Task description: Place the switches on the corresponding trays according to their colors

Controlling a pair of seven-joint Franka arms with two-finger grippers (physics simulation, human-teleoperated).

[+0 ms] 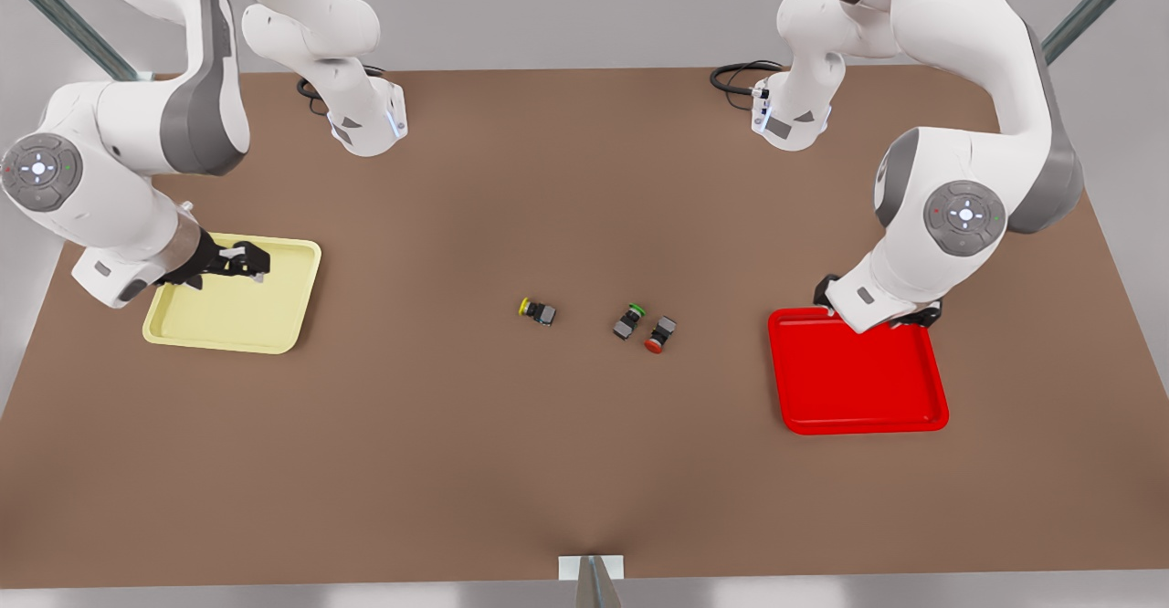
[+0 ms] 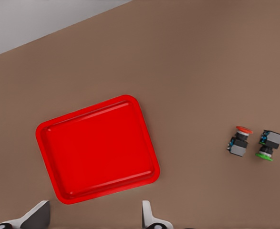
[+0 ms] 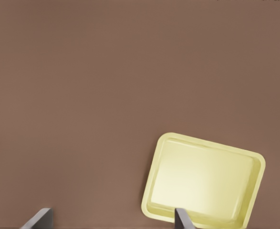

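Observation:
Three small switches lie near the table's middle: a yellow-capped one (image 1: 538,310), a green-capped one (image 1: 629,320) and a red-capped one (image 1: 659,334) right beside the green. The pale yellow tray (image 1: 228,316) sits at the front view's left, with my right gripper (image 1: 242,261) open above its far rim; the tray (image 3: 204,181) holds nothing. The red tray (image 1: 858,380) lies at the front view's right. My left gripper (image 2: 94,212) hangs open over the edge of this tray (image 2: 98,148), also bare. The red switch (image 2: 240,140) and green switch (image 2: 268,144) lie apart from it.
The brown table (image 1: 584,462) spreads wide around the switches. Both arm bases (image 1: 365,120) stand at the far edge with black cables (image 1: 740,74). A small white bracket (image 1: 591,568) sits at the near edge.

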